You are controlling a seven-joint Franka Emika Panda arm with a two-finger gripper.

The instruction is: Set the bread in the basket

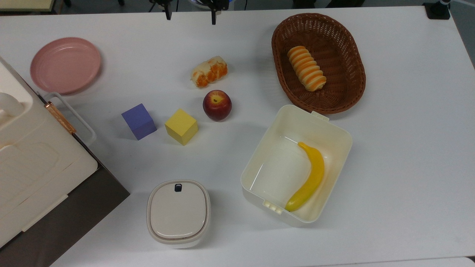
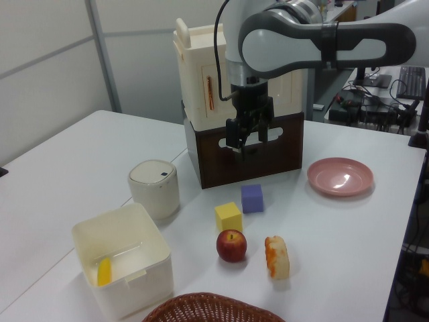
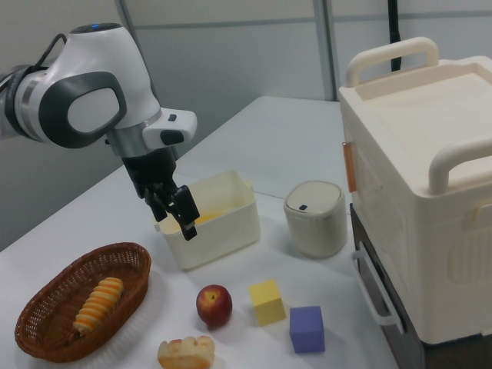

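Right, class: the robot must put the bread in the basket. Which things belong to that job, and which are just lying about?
Belong: bread, basket, gripper.

Lying about: striped roll already in the basket, apple, yellow cube, purple cube, banana in tub, pink plate, lidded pot.

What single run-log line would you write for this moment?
gripper: open, empty, raised above table | bread: on table beside apple | basket: holds striped roll | step: grasp not begun
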